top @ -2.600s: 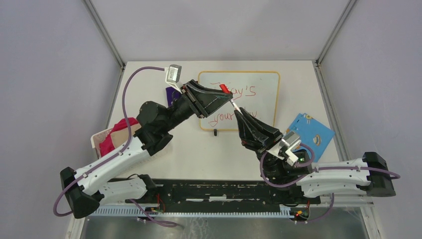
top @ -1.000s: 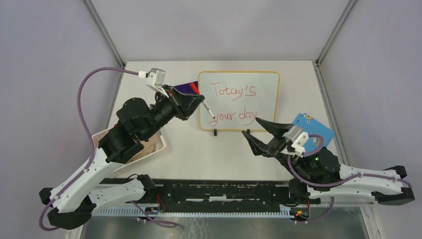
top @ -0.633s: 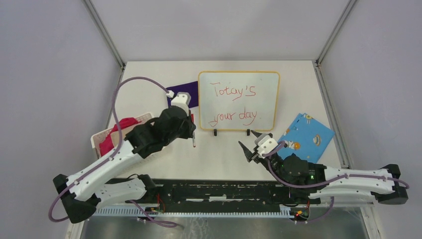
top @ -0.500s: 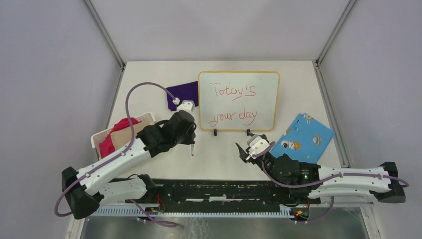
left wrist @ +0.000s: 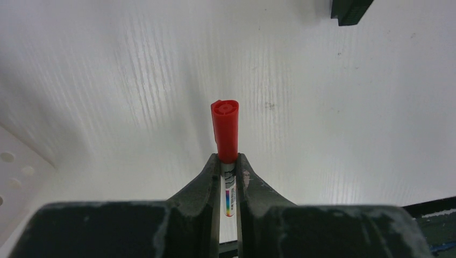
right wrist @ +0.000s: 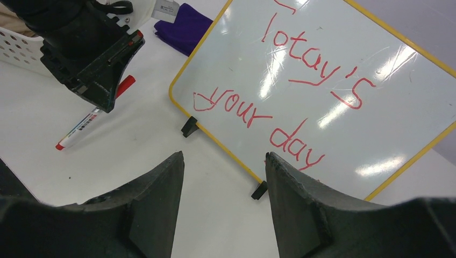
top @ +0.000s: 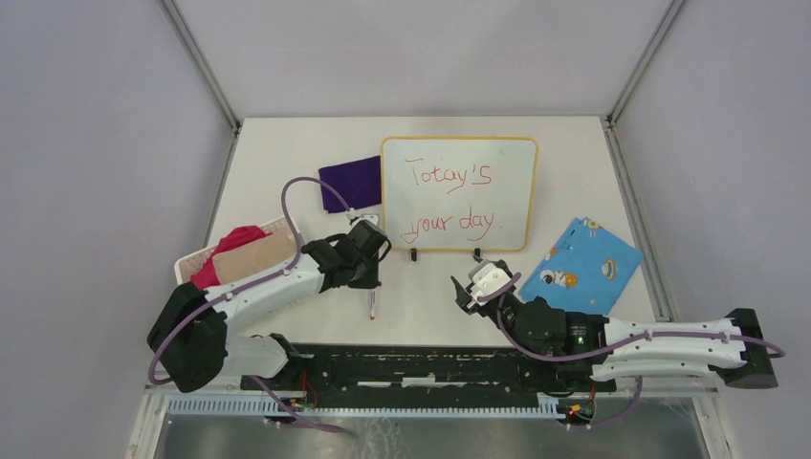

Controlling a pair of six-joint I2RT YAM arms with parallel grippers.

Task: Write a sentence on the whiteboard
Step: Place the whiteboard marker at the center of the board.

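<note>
**Top external view.** The whiteboard sits at the upper centre of the table, propped on two small black feet. The sentence is written across it in two red lines. The left gripper is below and left of the board, and a marker pokes out of it toward the bottom edge. The right gripper is below the board's right foot. A purple cloth touches the board's left frame. A basket of clothes sits at the left and a blue card at the right, both apart from the board.

**Left wrist view.** The left gripper is pinched almost shut on the marker, just under its red cap. The slim, smooth barrel would probably slip if gripped loosely.

**Right wrist view.** The right gripper has its jaws well apart and holds nothing. The whiteboard fills the upper right, tilted on its feet. It looks stiff, light and glossy, so a push would likely slide or tip it. The yellow frame seems the safest place to hold it, since fresh ink may smear. Nothing lies between this gripper and the board. The marker slants low at the left under the left gripper, and I cannot tell whether it touches the table.
</note>
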